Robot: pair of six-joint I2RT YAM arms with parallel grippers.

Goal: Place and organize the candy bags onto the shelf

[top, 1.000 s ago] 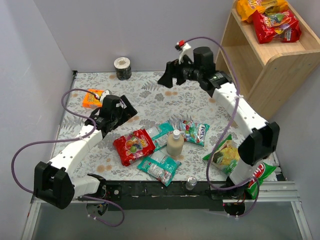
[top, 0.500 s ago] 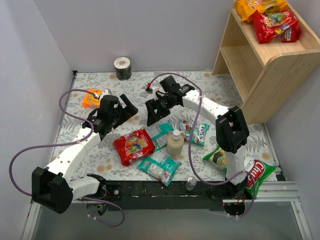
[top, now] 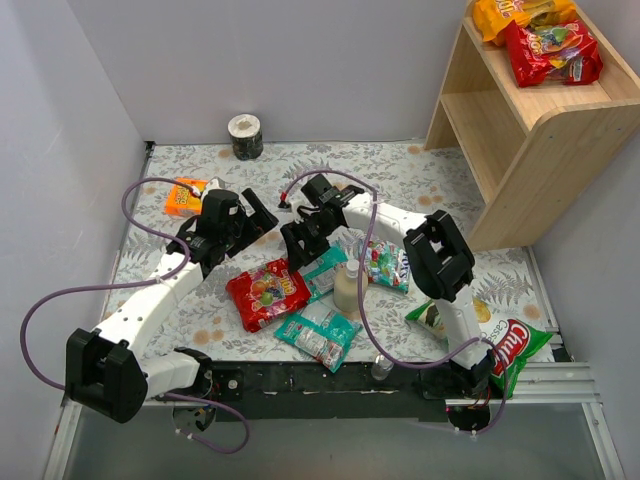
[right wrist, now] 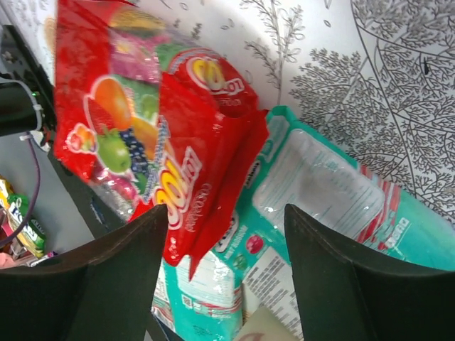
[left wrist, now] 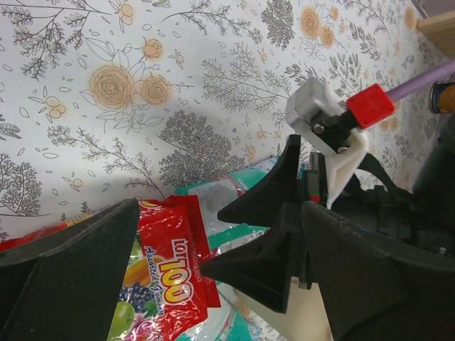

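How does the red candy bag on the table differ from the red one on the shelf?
The table bag lies on the table, its edge over a teal bag; the shelf bag sits atop the shelf beside an orange-yellow bag. The table bag is not yet placed; the shelf bag already is. Both are red with colourful pictures.

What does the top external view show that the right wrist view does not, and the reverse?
Only top external: the shelf with two bags on top, and the tape roll. Only right wrist: the teal bag's clear window. Both: the red candy bag overlapping that teal bag, below the open right hand.
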